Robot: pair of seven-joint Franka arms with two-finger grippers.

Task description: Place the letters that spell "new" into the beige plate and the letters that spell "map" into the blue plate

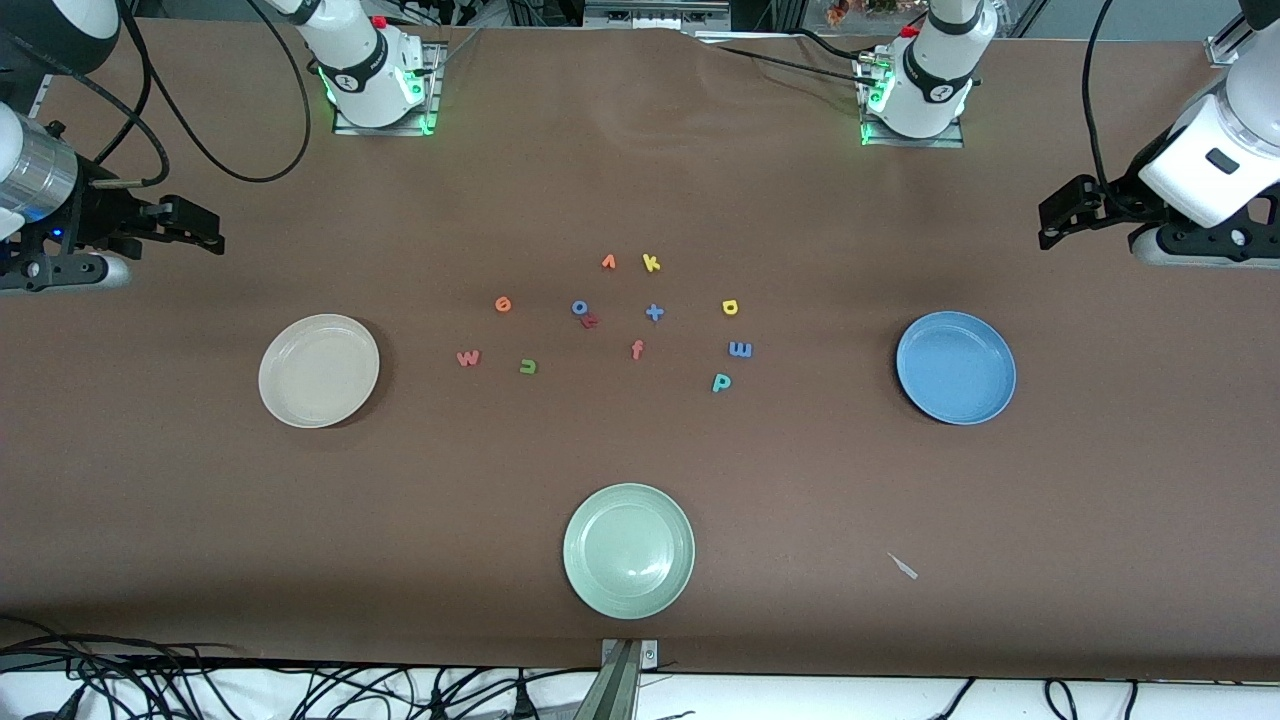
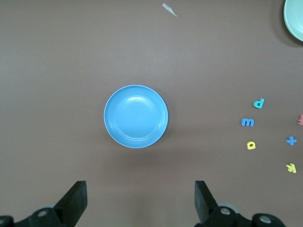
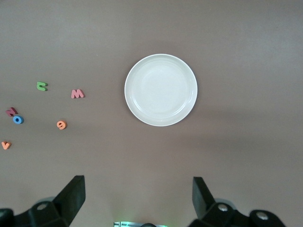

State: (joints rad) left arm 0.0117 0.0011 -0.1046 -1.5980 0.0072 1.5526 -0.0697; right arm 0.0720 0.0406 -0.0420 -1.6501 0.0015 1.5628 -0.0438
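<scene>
No letter is in a plate yet, so the whole job is left to do. The round, shiny cream-beige plate (image 1: 319,371) sits toward the right arm's end of the table, and it has nothing in it. The round, shiny blue plate (image 1: 956,367) sits toward the left arm's end, and it has nothing in it too.

The tiny foam letters lie flat on the brown table cover (image 1: 640,160), between the two plates. They look soft and a bit puffy, with dull, bright colours. The red-pink "w" (image 1: 468,358), the green "n" (image 1: 528,367) and the round orange "e" (image 1: 503,304) lie closer to the beige plate. The blue "m" (image 1: 740,349), the teal "p" (image 1: 721,382) and the rounded yellow "a" (image 1: 730,307) lie closer to the blue plate. All six must be picked up, I think.

Other letters lie in the middle and should stay there: a yellow "k" (image 1: 651,263), an orange "v" shape (image 1: 608,262), a blue "o" (image 1: 580,307), a red-orange "f" (image 1: 637,349) and a blue plus sign (image 1: 654,313). A smooth pale green plate (image 1: 629,550) sits nearer the front camera.

The right gripper (image 3: 137,196) hangs high, looking down on the beige plate, with its jaws spread wide and holding nothing. The left gripper (image 2: 139,198) hangs high, looking down on the blue plate, jaws spread wide and holding nothing as well.
</scene>
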